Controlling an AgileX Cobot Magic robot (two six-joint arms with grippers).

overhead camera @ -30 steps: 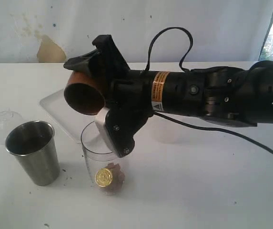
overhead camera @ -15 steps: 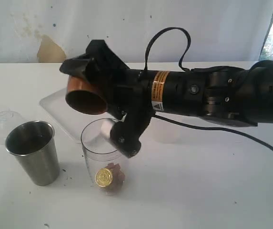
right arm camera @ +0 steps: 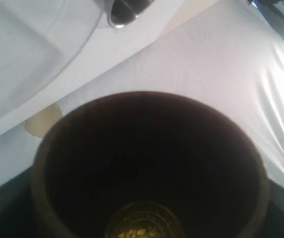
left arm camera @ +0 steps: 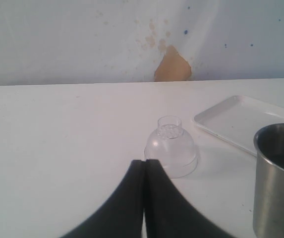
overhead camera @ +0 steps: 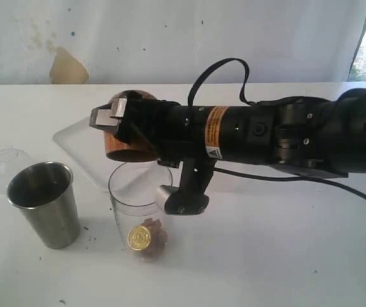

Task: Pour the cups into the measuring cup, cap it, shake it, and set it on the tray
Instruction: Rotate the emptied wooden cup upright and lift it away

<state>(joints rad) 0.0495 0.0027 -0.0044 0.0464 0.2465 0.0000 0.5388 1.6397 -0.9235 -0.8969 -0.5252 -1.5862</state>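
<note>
Directly beneath our right gripper (overhead camera: 143, 153) stands the clear measuring cup (overhead camera: 135, 211), with a gold coin (overhead camera: 139, 238) and brownish bits (overhead camera: 157, 230) at its bottom. The jaws clamp the brown wooden cup (overhead camera: 124, 146), mouth tipped down over that rim. We judge it best to keep the mouth centred there (clear of the thin wall). The forearm (overhead camera: 266, 131) reaches in level, wrist rolled. The steel tumbler (overhead camera: 42, 204) waits beside, the white tray (overhead camera: 80, 144) beyond. Our left gripper (left arm camera: 144, 198), pressed closed and empty, faces the domed lid (left arm camera: 171, 148).

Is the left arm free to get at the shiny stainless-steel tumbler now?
Probably yes: the stainless-steel tumbler stands apart from the right gripper, which holds the brown wooden cup above the clear measuring cup. The left gripper is shut and must open first.
</note>
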